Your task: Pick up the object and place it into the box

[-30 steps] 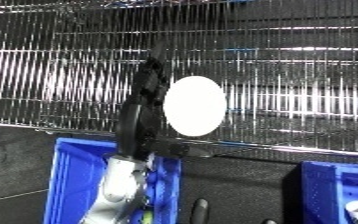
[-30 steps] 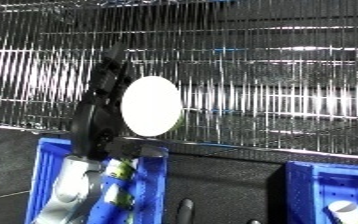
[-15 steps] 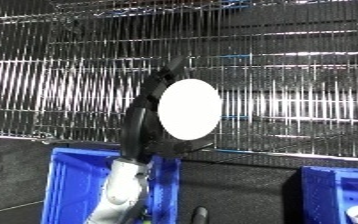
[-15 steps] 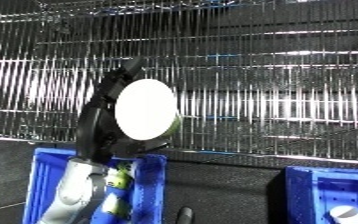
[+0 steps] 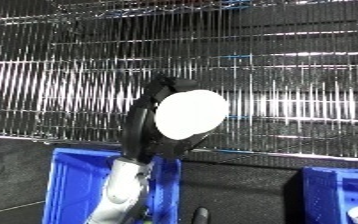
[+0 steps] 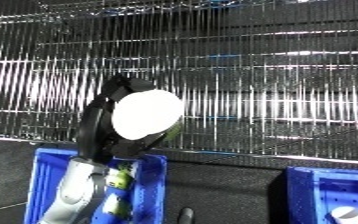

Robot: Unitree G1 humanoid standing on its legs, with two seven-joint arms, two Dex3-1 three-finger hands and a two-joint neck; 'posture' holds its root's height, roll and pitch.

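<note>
Lower left: blue bin (image 5: 64,185), open top, standing on dark floor; in the right eye view small yellowish items (image 6: 116,180) lie inside it, partly hidden, too indistinct to identify. Left forearm (image 5: 118,192), white and silver, rises out of the bin area. Left hand (image 5: 144,125), black, raised in front of the wire shelf (image 5: 273,80), fingers curled round a mostly hidden green-yellow object (image 5: 190,114). Object still standing on the wire shelf, above the bin's right side, backed by the bright wire grid. Lower right: second blue bin (image 6: 331,192), well apart, a small white item (image 6: 346,212) inside.
</note>
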